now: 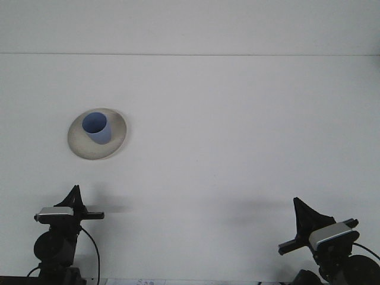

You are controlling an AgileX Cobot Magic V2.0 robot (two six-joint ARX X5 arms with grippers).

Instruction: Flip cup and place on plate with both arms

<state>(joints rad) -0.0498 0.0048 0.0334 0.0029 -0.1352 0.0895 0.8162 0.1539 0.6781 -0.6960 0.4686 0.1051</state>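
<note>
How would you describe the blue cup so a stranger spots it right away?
Start at the white table and look to its left half, where a round grey plate lies. The blue cup stands on it, mouth up, the only coloured thing there.

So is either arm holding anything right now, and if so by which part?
Nothing is held. The blue cup stands on the plate, far from both the left end effector and the right end effector.
</note>
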